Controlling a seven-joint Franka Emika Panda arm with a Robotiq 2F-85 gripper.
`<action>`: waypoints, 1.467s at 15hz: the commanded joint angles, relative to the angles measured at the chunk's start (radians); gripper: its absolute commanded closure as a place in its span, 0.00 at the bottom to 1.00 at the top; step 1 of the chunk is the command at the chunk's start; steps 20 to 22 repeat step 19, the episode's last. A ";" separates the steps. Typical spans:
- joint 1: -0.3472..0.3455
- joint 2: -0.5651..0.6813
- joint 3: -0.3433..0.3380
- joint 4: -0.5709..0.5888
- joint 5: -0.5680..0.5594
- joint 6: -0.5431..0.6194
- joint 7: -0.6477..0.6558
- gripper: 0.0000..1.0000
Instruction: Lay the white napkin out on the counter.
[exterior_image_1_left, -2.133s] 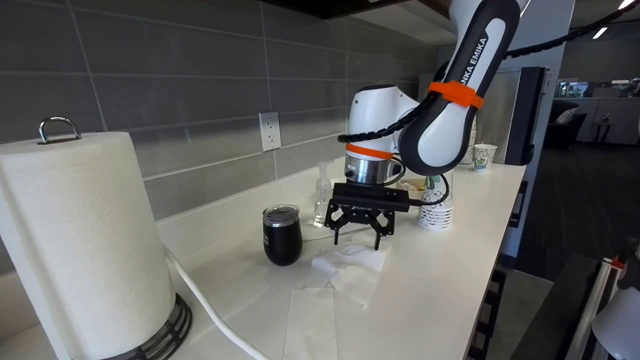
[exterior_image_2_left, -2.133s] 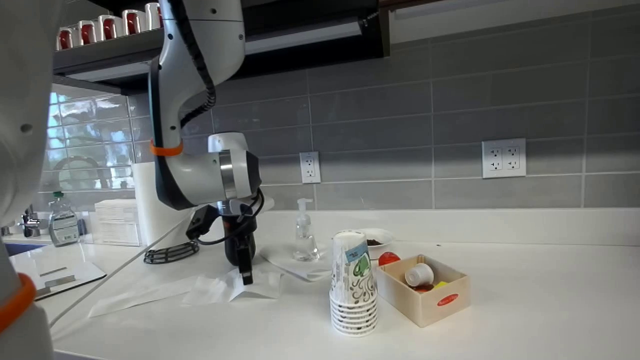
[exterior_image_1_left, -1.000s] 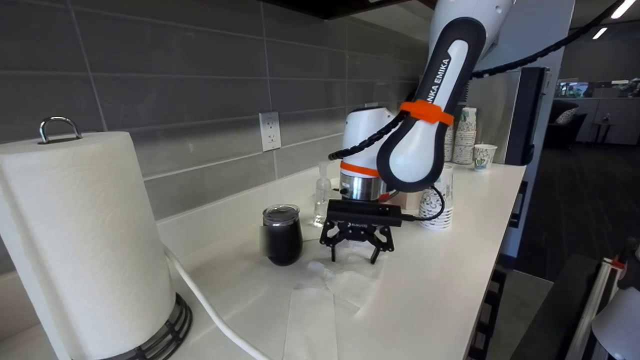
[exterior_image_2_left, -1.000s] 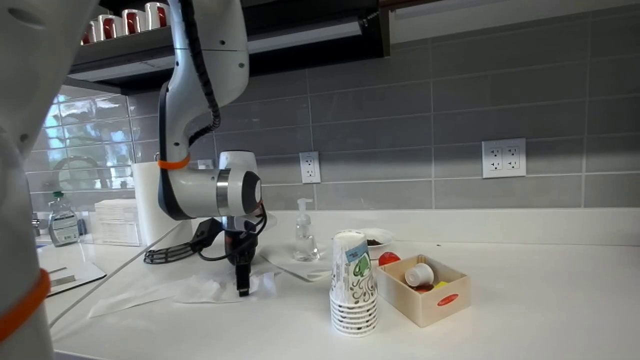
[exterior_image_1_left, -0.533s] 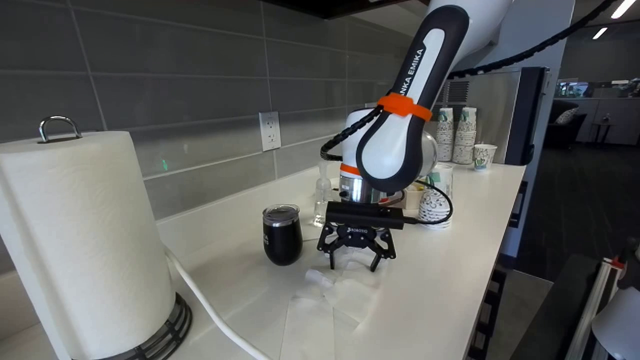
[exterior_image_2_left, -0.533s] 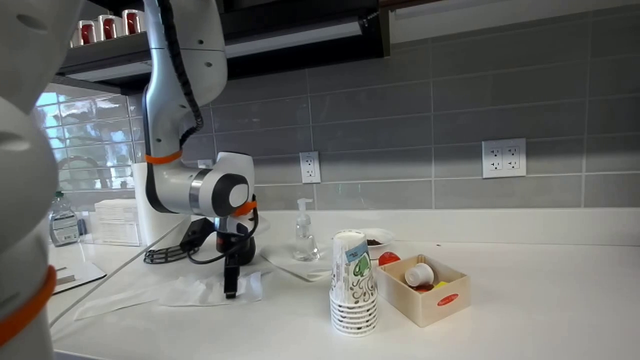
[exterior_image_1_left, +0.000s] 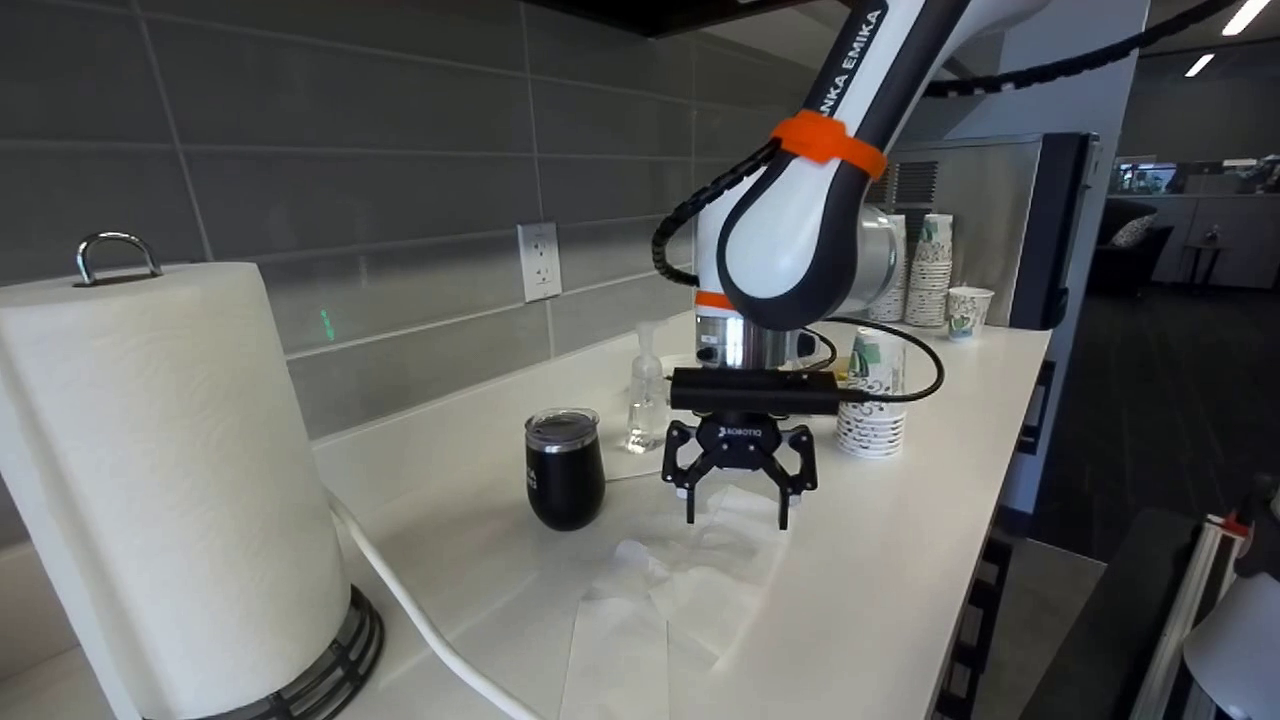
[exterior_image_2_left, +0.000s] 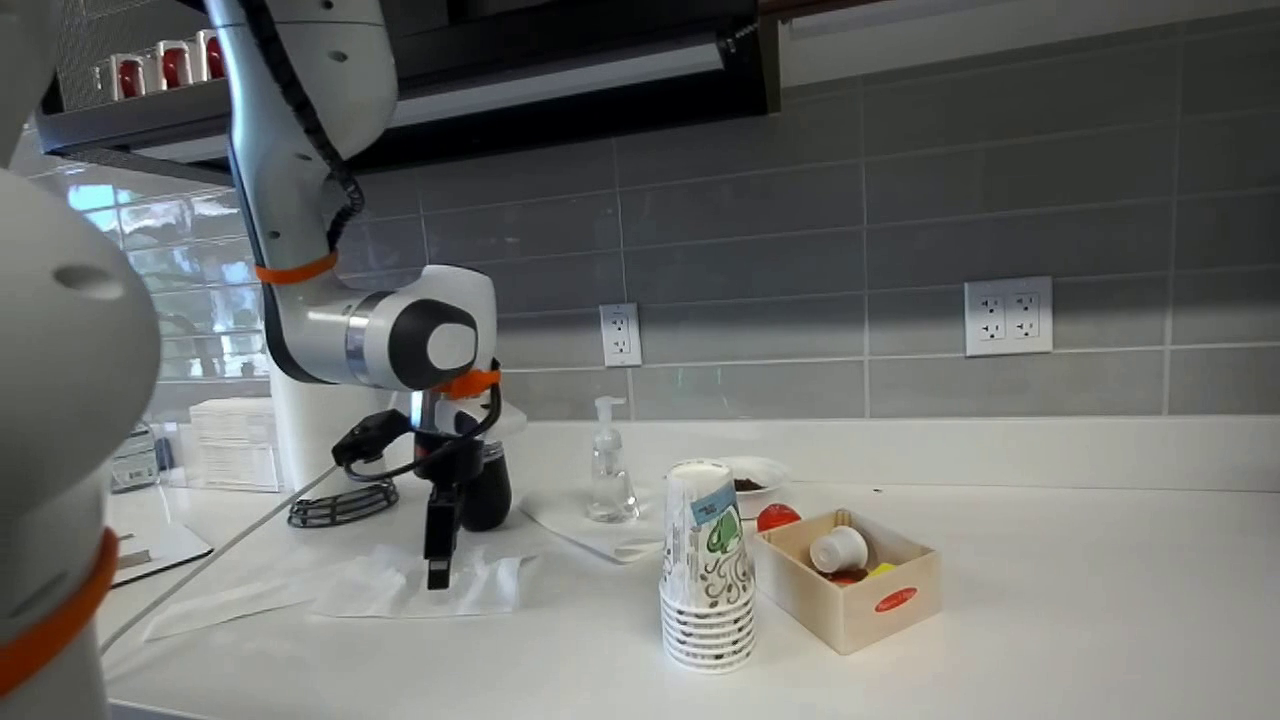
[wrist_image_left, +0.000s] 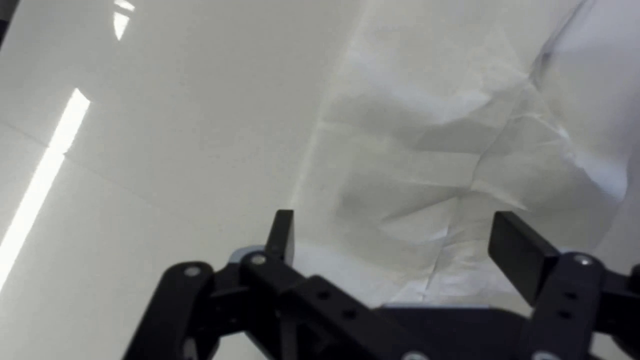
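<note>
The thin, creased white napkin (exterior_image_1_left: 715, 605) lies spread on the off-white counter (exterior_image_1_left: 850, 610), with wrinkles and a raised fold. It also shows in an exterior view (exterior_image_2_left: 360, 585), with a long flat strip reaching left. My gripper (exterior_image_1_left: 738, 522) is open and points down over the napkin's far part, its fingers apart with nothing between them. In the wrist view, the gripper (wrist_image_left: 395, 215) has the creased napkin (wrist_image_left: 410, 165) below and between its fingers. The left finger is near the napkin's edge. Whether the fingertips touch the napkin I cannot tell.
A black mug (exterior_image_1_left: 565, 470) and a soap dispenser (exterior_image_1_left: 645, 395) stand near the backsplash. A paper towel roll (exterior_image_1_left: 170, 480) and white cord (exterior_image_1_left: 430, 620) are nearer that camera. Stacked patterned cups (exterior_image_2_left: 708, 570) and a wooden box (exterior_image_2_left: 850, 590) stand farther along. A shelf hangs above.
My gripper came down and moved toward the paper towel roll, then rose a little, its fingers slightly wider. The napkin has shifted a little the same way and looks flatter.
</note>
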 joint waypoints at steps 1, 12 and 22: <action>0.057 -0.149 -0.049 -0.049 0.008 -0.117 -0.002 0.00; 0.085 -0.303 -0.046 -0.062 -0.036 -0.255 0.032 0.00; 0.089 -0.333 -0.038 -0.073 -0.038 -0.251 0.021 0.00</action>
